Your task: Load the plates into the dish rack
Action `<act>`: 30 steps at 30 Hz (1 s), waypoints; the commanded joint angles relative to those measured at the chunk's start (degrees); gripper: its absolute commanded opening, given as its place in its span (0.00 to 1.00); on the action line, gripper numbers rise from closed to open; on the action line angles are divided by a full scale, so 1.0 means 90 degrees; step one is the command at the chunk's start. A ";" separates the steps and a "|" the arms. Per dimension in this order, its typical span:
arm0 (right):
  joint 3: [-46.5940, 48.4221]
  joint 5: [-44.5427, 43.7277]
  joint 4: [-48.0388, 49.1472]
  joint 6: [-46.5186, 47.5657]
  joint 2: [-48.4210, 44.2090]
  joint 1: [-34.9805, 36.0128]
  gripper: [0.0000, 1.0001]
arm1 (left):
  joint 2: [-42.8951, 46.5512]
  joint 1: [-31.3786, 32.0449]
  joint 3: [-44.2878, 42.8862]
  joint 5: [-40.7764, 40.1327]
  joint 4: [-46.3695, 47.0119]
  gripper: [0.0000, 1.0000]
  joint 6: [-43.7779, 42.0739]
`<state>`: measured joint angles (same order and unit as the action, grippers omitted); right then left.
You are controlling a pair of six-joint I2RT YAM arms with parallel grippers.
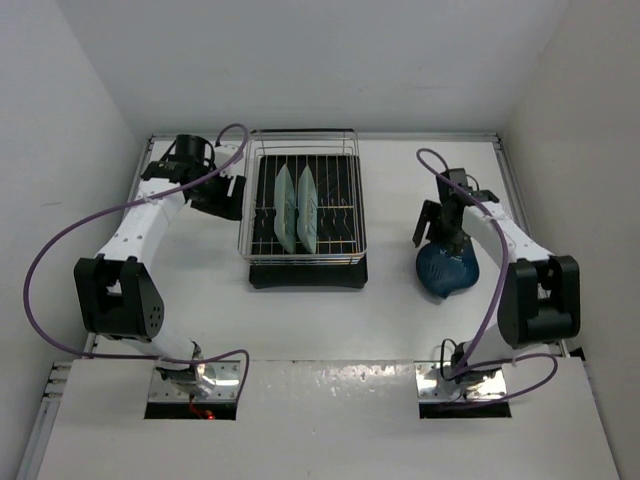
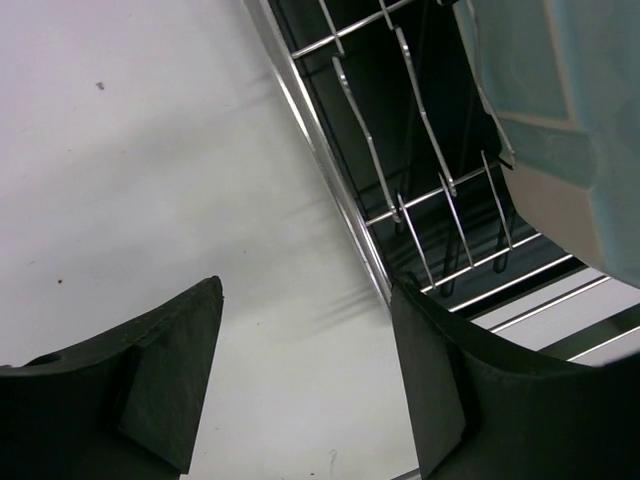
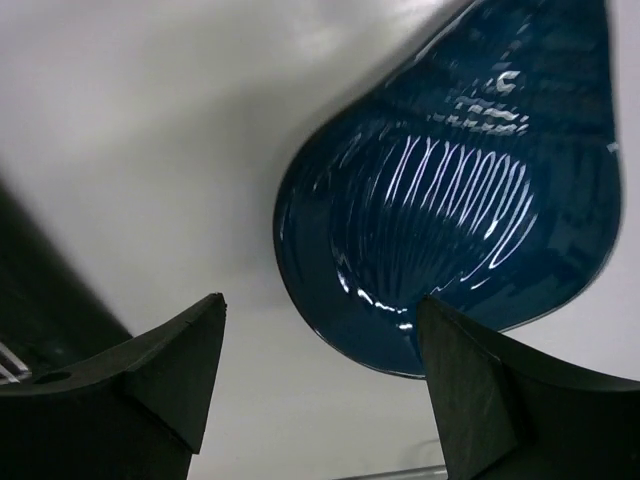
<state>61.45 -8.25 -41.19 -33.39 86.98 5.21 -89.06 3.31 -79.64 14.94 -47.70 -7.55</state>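
Last plate to go: the mint-green plates [image 1: 308,205] stand in the dish rack [image 1: 250,240], while the dark blue plate [image 1: 447,270] lies on the counter [image 1: 400,310] under my right hand [image 3: 320,305], which is spread apart and empty. Next I need a grip on its rim.

Even, diffuse light falls from above in the overhead view, so bright that the white table [image 1: 400,320] and pale walls [image 1: 60,120] nearly wash out. Only faint, soft-edged shadows lie beside the square chrome wire dish rack [image 1: 300,257]. From the left wrist its bars glint white, and the pale mint-green plate [image 2: 560,100] looks soft, close to the lens. The black fingers [image 2: 150,400] of the left gripper [image 2: 305,300] are underexposed, their detail lost. From the right wrist, white glare streaks the ribs of the glossy dark blue plate [image 3: 450,200].
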 commanded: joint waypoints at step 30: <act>-0.1036 -0.0852 0.1177 0.1063 0.0429 0.1100 0.00 | -0.0017 0.0198 -0.0331 -0.0039 -0.0110 0.68 -0.0137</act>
<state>53.30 -24.93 -34.87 -23.03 97.56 15.14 -90.04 4.58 -80.49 14.57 -48.38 -7.92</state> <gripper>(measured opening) 0.077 0.677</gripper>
